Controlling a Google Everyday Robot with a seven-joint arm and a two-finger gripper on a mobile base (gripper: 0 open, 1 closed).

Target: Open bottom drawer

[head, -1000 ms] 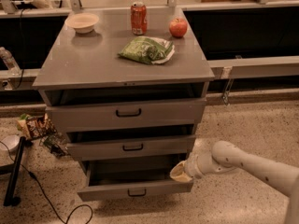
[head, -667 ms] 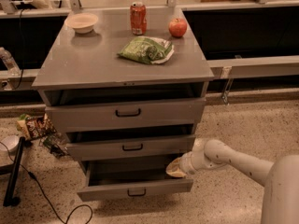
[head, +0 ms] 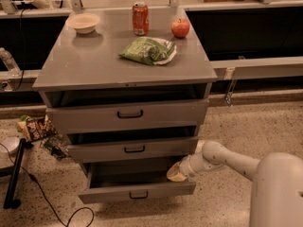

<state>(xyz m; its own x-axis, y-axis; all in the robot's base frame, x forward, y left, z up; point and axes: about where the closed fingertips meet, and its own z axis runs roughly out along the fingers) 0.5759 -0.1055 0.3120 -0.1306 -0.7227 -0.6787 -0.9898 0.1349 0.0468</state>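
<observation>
The grey cabinet has three drawers. The bottom drawer [head: 137, 191] is pulled out the farthest, its shallow tray open to view, with a small black loop handle [head: 138, 195] on its low front panel. The middle drawer [head: 134, 150] and the taller top drawer [head: 129, 114] stand out a little. My gripper [head: 176, 173] comes in from the right on a white arm and sits over the right end of the bottom drawer's tray, just behind its front panel.
On the cabinet top [head: 94, 65] are a white bowl [head: 83, 22], a red can [head: 140, 18], an apple [head: 180, 28] and a green bag [head: 149, 50]. Snack packets [head: 34, 127] and black cables [head: 45, 197] lie on the floor at left. My arm's white body [head: 277, 193] fills the bottom right.
My gripper has moved down and slightly left, staying over the right end of the bottom drawer. The drawer looks unmoved.
</observation>
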